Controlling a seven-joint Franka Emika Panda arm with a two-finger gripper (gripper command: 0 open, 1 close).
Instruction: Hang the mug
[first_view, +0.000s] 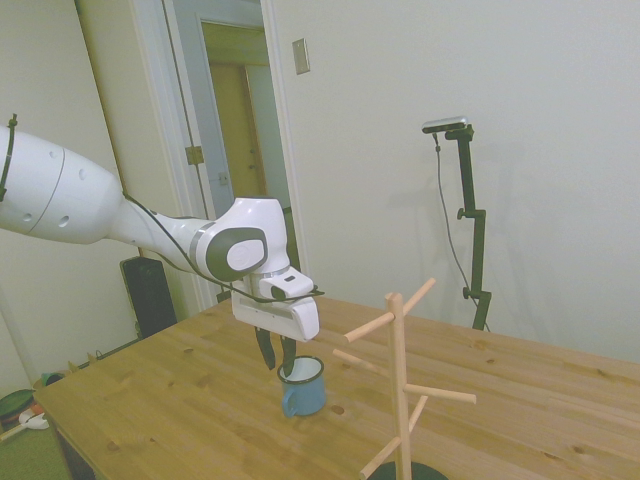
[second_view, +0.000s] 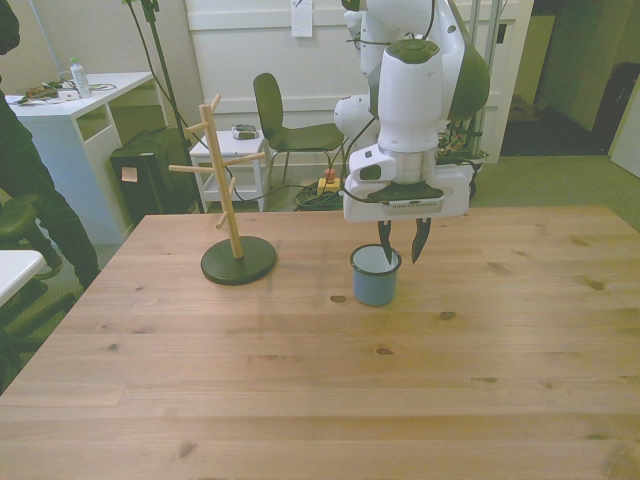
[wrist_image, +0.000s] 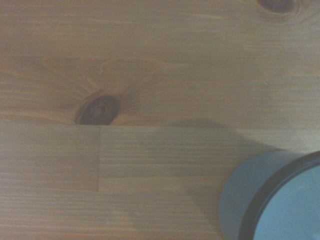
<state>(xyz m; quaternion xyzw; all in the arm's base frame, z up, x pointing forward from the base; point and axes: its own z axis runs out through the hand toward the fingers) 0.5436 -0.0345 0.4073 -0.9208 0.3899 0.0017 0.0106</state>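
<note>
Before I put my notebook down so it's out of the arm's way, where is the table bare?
The table's whole near strip in the front view is bare, and so is the front view's right side beyond the mug. It is crowded mid-table: the hand hangs open over the mug, with the wooden mug tree beside it.

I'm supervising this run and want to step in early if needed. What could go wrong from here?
The open end effector straddles the mug rim on one side only, so closing could tip or slide the upright mug. Later, the rack has thin angled pegs; a tilted grip may miss or topple it.
</note>
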